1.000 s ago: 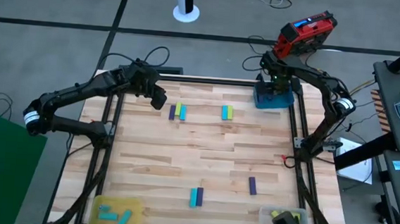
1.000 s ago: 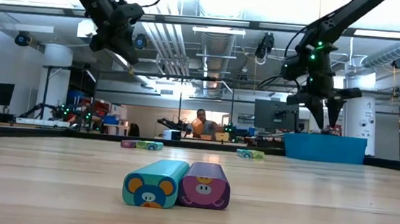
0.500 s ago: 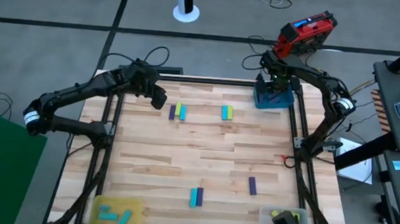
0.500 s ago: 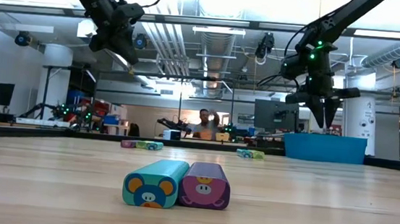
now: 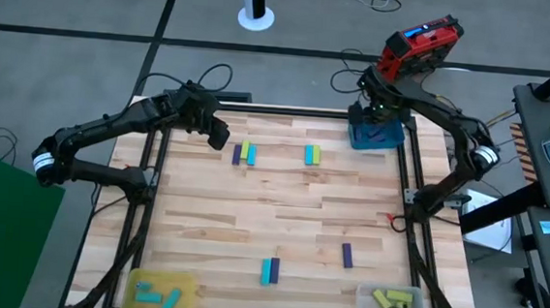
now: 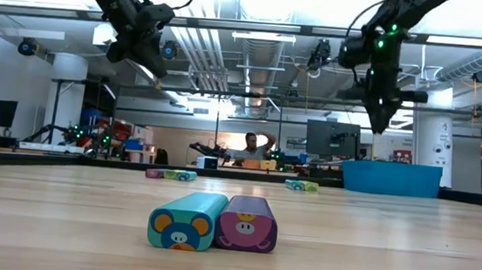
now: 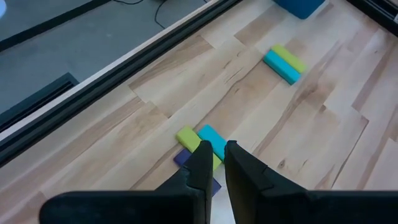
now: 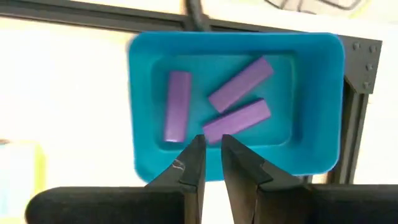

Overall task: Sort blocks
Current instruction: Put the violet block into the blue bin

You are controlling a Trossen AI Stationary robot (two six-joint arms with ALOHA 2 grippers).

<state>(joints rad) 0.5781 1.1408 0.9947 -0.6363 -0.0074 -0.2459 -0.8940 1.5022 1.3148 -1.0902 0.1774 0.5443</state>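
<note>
Blocks lie flat on the wooden table: a purple, yellow-green and cyan trio [image 5: 244, 153] and a cyan and yellow-green pair [image 5: 312, 155] at the far side, a single purple block [image 5: 347, 255], and a cyan and purple pair [image 5: 270, 270] near the front. Three purple blocks [image 8: 236, 102] lie in the blue tray [image 5: 373, 134] at the far right. My right gripper [image 8: 211, 140] hangs shut above that tray. My left gripper [image 7: 216, 152] hangs shut and holds nothing, high above the far left, over the trio [image 7: 202, 143].
A yellow tray [image 5: 160, 294] holding cyan blocks sits at the near left corner. A clear tray [image 5: 391, 300] with yellow-green blocks is at the near right. A black frame [image 5: 410, 197] runs along the table's edges. A red device [image 5: 419, 43] stands beyond the far right corner.
My right gripper has shut from wide open and has risen above the blue tray.
</note>
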